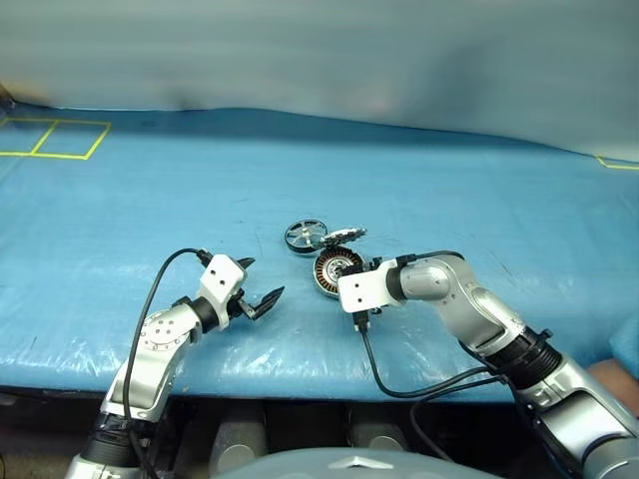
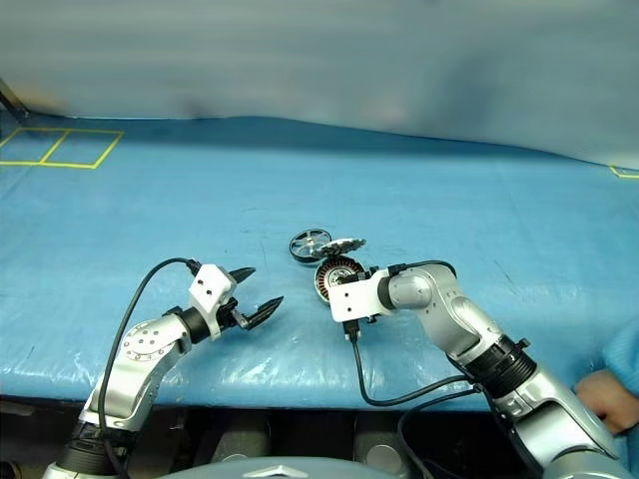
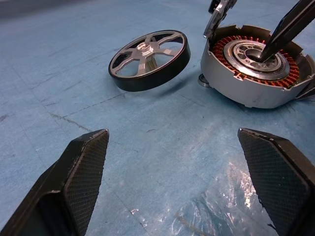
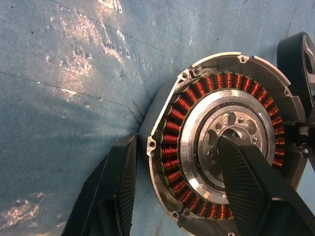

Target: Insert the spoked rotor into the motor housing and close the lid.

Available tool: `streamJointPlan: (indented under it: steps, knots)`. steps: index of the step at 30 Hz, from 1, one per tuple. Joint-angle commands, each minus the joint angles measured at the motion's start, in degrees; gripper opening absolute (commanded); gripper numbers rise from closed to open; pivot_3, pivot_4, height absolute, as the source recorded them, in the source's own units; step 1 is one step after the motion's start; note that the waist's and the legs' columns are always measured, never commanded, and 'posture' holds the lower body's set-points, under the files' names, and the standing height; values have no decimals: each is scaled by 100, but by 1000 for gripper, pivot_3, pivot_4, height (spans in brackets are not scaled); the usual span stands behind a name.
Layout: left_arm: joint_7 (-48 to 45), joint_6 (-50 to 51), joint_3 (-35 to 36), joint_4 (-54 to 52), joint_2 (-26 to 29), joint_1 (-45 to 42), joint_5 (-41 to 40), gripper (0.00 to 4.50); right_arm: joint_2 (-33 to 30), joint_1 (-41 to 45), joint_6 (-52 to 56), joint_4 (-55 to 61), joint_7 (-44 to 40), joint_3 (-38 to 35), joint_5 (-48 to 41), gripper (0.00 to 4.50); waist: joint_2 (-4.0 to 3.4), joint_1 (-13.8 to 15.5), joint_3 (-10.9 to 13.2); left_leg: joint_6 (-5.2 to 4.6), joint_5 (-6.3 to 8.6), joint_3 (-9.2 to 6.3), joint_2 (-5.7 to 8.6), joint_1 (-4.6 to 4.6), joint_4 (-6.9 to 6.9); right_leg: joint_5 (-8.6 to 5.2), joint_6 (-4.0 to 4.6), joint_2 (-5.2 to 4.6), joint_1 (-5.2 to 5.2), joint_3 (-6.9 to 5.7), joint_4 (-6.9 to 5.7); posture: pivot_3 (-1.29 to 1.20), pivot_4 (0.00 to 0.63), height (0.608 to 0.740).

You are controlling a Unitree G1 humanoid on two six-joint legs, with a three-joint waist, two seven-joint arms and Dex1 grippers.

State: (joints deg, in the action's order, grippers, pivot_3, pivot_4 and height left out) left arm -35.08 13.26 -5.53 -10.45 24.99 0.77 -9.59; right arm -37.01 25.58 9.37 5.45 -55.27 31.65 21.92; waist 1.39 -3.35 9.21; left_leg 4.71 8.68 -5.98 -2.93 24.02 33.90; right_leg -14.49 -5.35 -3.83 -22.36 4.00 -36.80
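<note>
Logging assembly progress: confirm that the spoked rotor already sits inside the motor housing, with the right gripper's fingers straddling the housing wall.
Not quite. The spoked rotor is not inside the motor housing; it lies on the blue table cover beside it, as the left wrist view shows. The windings and hub are still uncovered. The rest holds: the right gripper has one finger outside the housing wall and one over the hub.

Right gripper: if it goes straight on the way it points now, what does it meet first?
The motor housing. The right gripper straddles its wall, one finger over the silver hub, the other outside. It would probably touch the hub first; depth is unclear.
</note>
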Motion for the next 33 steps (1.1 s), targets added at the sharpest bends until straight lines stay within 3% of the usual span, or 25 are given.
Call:
streamJointPlan:
  steps: [1,10,33]
  knots:
    - [-9,-37,56,-264,24,-43,-25,4500,-95,-330,330,-58,-219,-232,-257,2139,3,23,0,-2,-1,8,4,1,3,0,0,-8,0,0,1,0,150,740]
    - [-97,-51,24,-162,59,-77,-22,4500,-324,-1083,982,1537,-716,-629,-990,2139,0,201,-3,-58,12,32,38,42,-2,51,-42,-47,-27,-1,-11,0,150,740]
    - [-159,-12,-9,-187,73,-8,7,4500,-479,-1568,1467,2517,-582,-554,-844,2139,-7,195,-3,-59,67,9,22,58,-6,-11,-38,-15,-8,-8,-10,0,150,740]
